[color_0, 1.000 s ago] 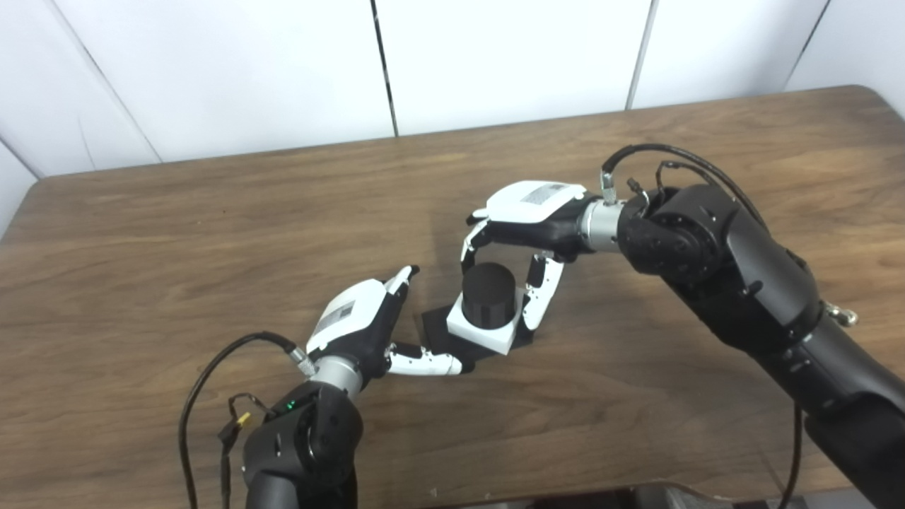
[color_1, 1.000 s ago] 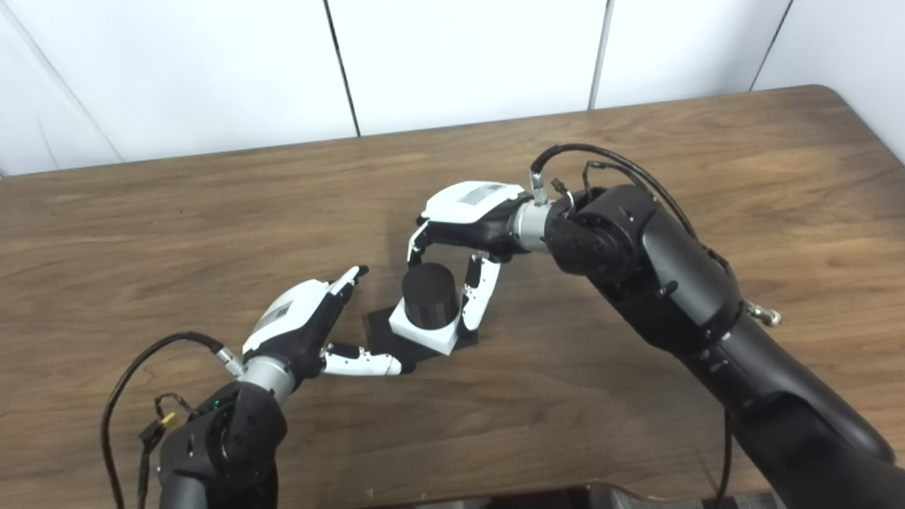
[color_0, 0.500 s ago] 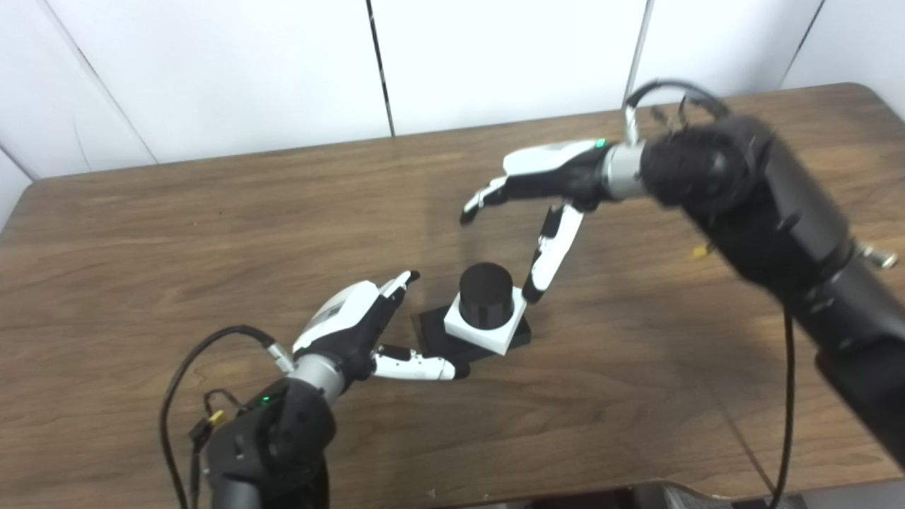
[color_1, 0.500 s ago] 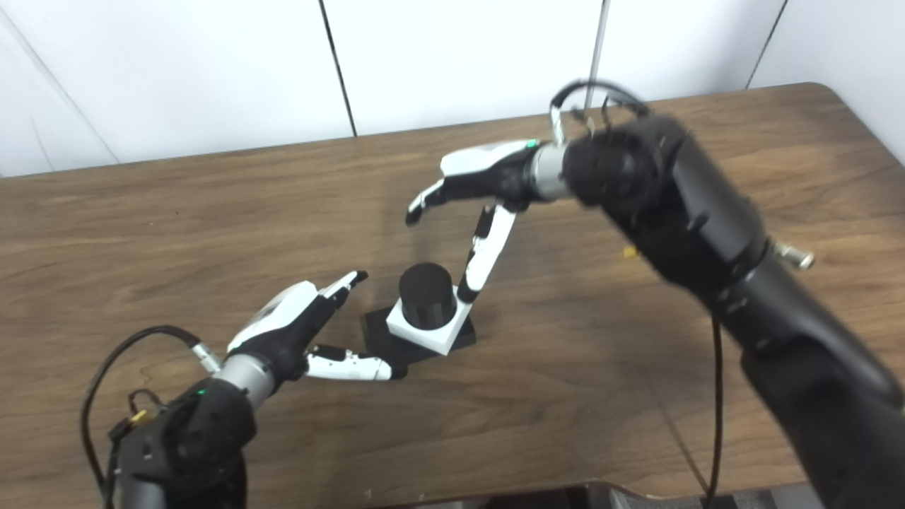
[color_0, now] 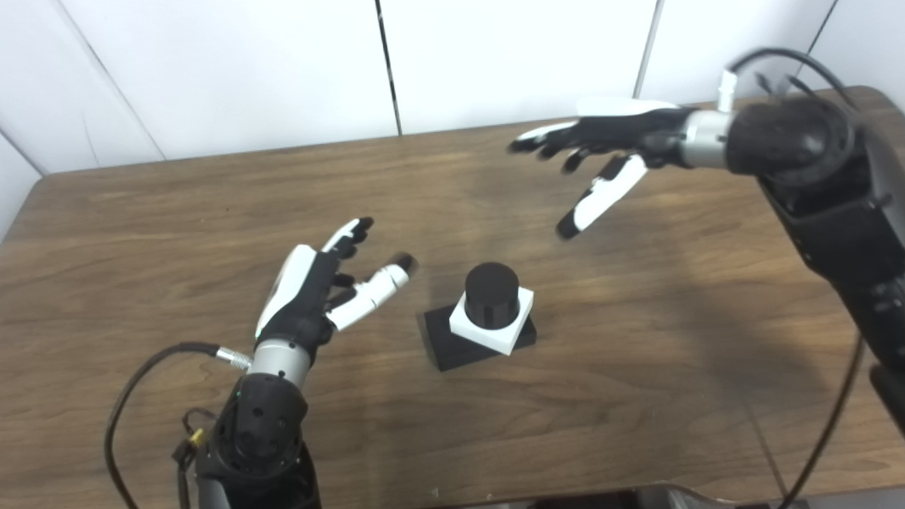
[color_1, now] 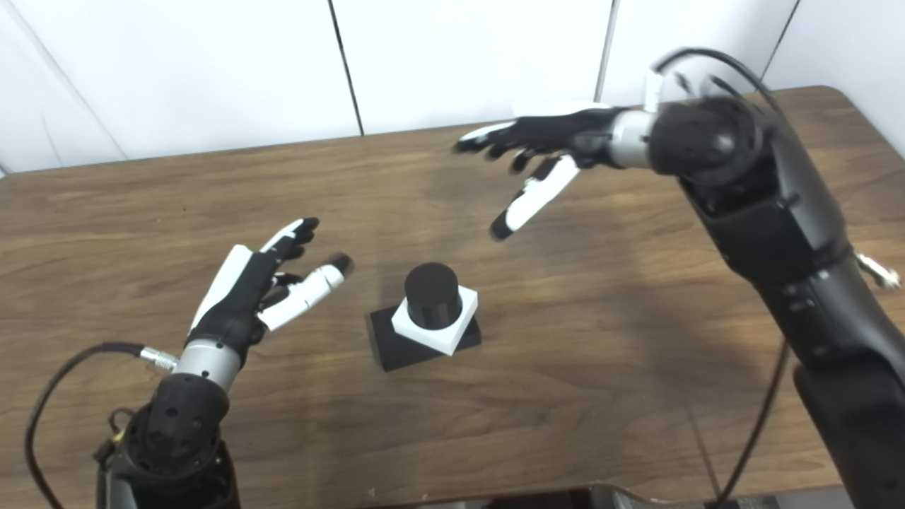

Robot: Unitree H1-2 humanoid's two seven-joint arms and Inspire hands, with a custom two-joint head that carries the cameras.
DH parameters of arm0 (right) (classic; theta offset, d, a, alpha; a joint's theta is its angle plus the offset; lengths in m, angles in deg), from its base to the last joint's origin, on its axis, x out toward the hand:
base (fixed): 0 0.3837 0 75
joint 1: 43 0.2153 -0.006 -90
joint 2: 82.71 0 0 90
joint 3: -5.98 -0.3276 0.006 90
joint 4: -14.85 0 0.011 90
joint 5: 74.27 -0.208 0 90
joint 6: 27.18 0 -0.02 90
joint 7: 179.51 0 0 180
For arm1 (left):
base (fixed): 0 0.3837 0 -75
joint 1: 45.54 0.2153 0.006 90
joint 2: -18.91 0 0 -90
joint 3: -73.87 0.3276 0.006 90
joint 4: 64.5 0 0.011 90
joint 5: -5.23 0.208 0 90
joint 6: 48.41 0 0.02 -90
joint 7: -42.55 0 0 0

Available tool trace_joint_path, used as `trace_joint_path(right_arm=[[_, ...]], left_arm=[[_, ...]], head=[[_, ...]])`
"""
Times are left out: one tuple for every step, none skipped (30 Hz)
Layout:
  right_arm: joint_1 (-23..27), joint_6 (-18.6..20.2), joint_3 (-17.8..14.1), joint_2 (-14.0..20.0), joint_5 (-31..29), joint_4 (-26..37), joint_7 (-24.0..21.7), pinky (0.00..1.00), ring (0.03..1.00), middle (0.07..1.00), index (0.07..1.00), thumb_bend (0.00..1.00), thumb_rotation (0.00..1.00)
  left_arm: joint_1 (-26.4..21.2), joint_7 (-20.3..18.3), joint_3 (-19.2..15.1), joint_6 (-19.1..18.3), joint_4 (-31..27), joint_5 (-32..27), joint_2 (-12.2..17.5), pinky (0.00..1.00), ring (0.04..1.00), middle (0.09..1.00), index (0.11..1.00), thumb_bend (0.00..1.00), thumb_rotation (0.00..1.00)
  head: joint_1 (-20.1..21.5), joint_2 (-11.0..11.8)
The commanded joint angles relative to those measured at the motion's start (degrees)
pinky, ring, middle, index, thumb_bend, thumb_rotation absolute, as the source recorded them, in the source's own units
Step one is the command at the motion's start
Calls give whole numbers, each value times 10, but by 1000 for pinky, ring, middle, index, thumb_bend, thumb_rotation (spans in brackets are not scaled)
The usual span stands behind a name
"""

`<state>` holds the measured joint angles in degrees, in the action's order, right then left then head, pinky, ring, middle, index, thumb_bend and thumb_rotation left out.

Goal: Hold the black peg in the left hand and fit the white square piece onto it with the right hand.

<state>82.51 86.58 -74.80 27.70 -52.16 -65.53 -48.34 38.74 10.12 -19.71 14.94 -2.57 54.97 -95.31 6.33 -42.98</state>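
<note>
Black peg (color_0: pixel 492 293) already wears the white square piece (color_0: pixel 493 324) mid-table; looks like light, stiff plastic, so grab its flat base if you must. Left hand (color_0: pixel 318 290) and right hand (color_0: pixel 601 148) both hover spread, empty

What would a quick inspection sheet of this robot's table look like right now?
Surface: brown wooden table, bare around the parts.
Job's things: black peg stands upright on its black base; white square piece sits around the peg, on the base.
Clutter: nothing seen.
Hands: left hand open, raised beside the parts, touching nothing; right hand open, lifted above the far side of the table.
Cables: black cable loops by the left wrist; black cables arch over the right wrist.
Surroundings: white panelled wall behind.
</note>
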Motion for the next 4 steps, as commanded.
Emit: trace_joint_path(right_arm=[[6,-12,-31,5,-7,-8,56,816,895,911,899,757,359],[-4,-24,-39,3,-15,-17,71,804,877,895,897,698,371],[-14,-28,-51,-2,-26,-26,85,805,873,890,894,663,378],[-26,-28,-63,-9,-36,-33,102,809,876,890,891,628,386]], left_arm=[[-7,71,-7,11,5,-29,-10,758,859,892,896,398,771],[-6,91,-7,10,12,-34,-9,741,842,877,878,361,765],[-5,107,-8,9,18,-38,-7,743,840,877,874,338,777],[-5,124,-10,5,24,-46,-6,756,847,883,876,318,804]], head=[[1,0],[2,0],[2,1],[2,1]])
